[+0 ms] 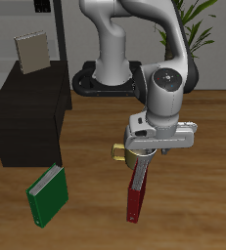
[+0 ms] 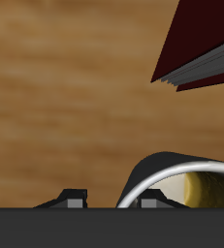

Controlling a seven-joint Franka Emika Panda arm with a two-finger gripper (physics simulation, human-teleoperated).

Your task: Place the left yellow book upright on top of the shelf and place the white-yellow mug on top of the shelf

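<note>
So the left yellow book stands upright on the shelf, toward the desk's back. The white-yellow mug sits mid-desk under the gripper, with two other books nearer the front edge.

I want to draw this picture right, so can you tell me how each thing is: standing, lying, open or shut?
left yellow book: closed, standing upright on the shelf.
white-yellow mug: upright, opening up, not on the shelf.
gripper: open, it seems, one finger on each side of the mug's wall.
red book: closed, standing on the table.
green book: closed, standing on the table.
</note>
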